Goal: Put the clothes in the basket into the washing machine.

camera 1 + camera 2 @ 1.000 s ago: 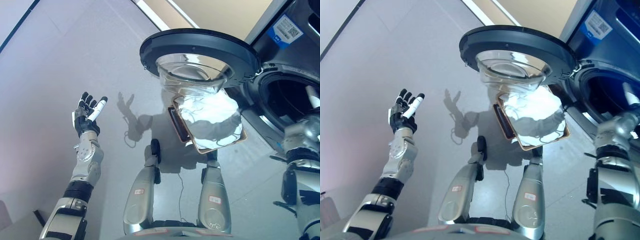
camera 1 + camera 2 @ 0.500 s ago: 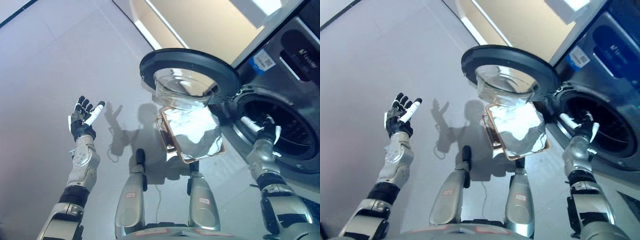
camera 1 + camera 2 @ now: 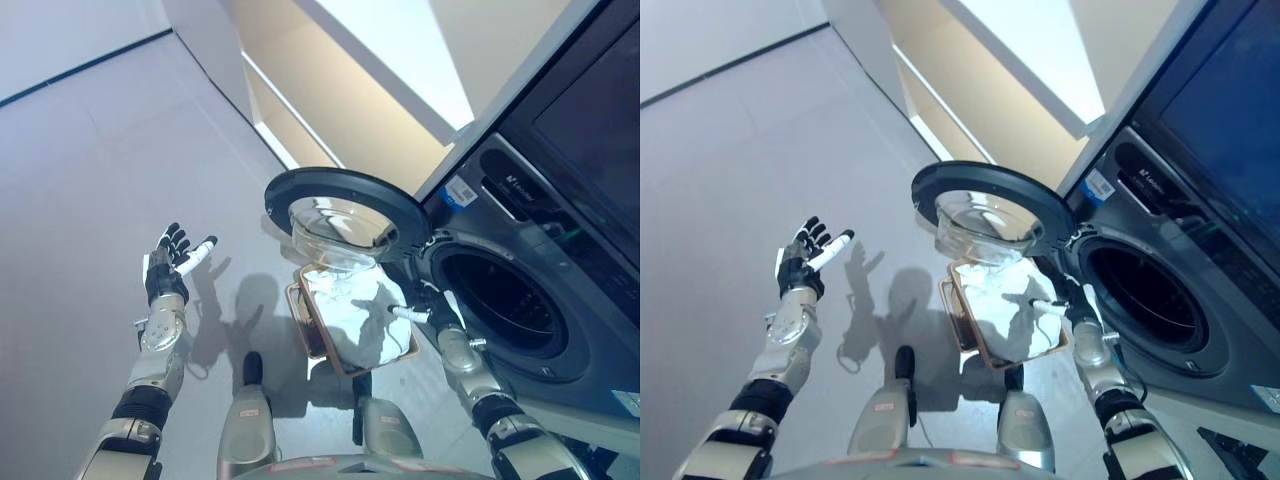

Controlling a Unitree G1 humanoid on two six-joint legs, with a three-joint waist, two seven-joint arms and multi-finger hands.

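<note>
— Where were your hands at that moment?

— My left hand [image 3: 168,266] was raised out over the bare grey floor [image 3: 90,170], well apart from everything, fingers spread and holding nothing. My right hand [image 3: 1072,305] hung above the right edge of the basket [image 3: 306,325], just in front of the washing machine [image 3: 540,250]. Its fingers looked loose and spread, empty, though at that angle I could not be fully sure.

— And the clothes?

— White clothes [image 3: 362,316] lay heaped in the basket, which stood on the floor just beyond my knees. It was a shallow tan one with a raised rim, and the pile filled most of it. My right hand was above the cloth, not gripping it.

— What lay past that?

— The machine's round door [image 3: 345,205] was swung wide open, its glass bowl hanging right over the far end of the basket. To the right of it the dark drum opening [image 3: 500,300] gaped; I could not make out anything inside.
</note>
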